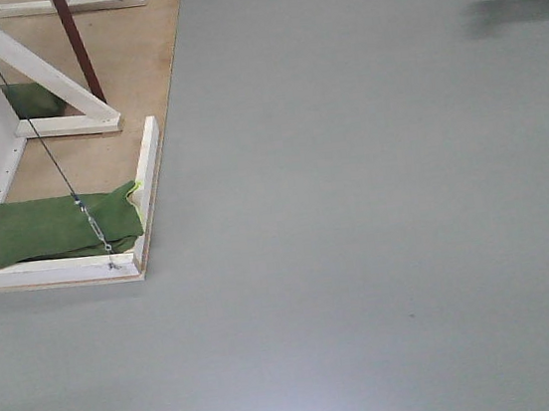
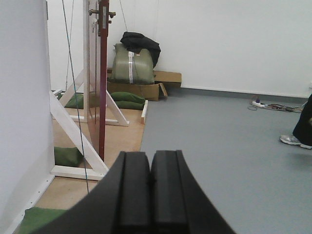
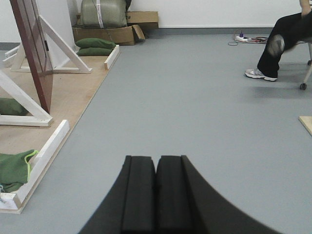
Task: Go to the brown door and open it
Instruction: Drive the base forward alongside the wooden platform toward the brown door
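The brown door (image 2: pixel 103 87) stands ahead on the left, seen almost edge-on in the left wrist view, with its brass handle (image 2: pixel 110 14) near the top. Its glossy panelled face (image 3: pixel 34 44) shows at the upper left of the right wrist view, and its lower edge (image 1: pixel 77 44) at the top left of the front view. My left gripper (image 2: pixel 150 155) is shut and holds nothing, well short of the door. My right gripper (image 3: pixel 156 158) is likewise shut and empty, over the grey floor.
White wooden braces (image 3: pixel 58 39) and a plywood base (image 1: pixel 116 135) hold up the door frame, weighted by green sandbags (image 1: pixel 57 227). A guy wire (image 1: pixel 60 172) runs down to the base. Cardboard boxes (image 2: pixel 141 90) and an olive bag (image 2: pixel 131 66) sit by the far wall. A seated person's legs (image 3: pixel 278 44) are at right.
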{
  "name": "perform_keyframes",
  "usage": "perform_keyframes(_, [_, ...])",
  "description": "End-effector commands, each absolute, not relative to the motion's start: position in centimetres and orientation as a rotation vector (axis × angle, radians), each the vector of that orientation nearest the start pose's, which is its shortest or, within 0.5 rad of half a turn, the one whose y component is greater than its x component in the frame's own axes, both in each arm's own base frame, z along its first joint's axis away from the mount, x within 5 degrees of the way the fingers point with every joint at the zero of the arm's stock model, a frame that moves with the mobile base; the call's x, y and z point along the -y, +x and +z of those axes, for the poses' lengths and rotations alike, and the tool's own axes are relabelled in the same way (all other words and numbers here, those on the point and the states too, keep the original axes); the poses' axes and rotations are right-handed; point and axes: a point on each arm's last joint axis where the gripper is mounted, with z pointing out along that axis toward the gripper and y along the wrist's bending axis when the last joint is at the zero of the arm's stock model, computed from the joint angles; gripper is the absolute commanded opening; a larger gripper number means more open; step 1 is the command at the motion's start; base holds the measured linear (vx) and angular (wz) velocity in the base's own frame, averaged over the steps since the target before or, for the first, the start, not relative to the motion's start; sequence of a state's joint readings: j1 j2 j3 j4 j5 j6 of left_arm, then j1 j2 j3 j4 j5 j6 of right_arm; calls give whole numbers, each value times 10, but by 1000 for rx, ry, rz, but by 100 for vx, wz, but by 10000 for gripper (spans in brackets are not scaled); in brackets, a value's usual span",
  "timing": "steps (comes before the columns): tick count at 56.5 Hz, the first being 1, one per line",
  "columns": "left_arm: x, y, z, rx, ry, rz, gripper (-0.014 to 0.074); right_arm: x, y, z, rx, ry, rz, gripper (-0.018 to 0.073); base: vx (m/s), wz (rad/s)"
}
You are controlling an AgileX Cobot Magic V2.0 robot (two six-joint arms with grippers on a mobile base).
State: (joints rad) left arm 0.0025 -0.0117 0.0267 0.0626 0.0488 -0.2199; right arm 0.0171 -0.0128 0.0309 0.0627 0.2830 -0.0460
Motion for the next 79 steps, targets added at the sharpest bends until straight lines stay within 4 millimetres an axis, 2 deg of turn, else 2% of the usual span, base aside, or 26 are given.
perform_keyframes(1, [0, 55, 214, -1442, -116, -132, -6, -2, 55, 184, -1697, -15, 28, 0, 17, 1])
perform_keyframes(35, [0, 55, 214, -1442, -116, -132, -6, -2, 55, 184, -1697, -15, 28, 0, 22, -8])
perform_keyframes(79, [0, 55, 214, -1442, -116, -132, -6, -2, 55, 184, -1697, -15, 28, 0, 34, -1])
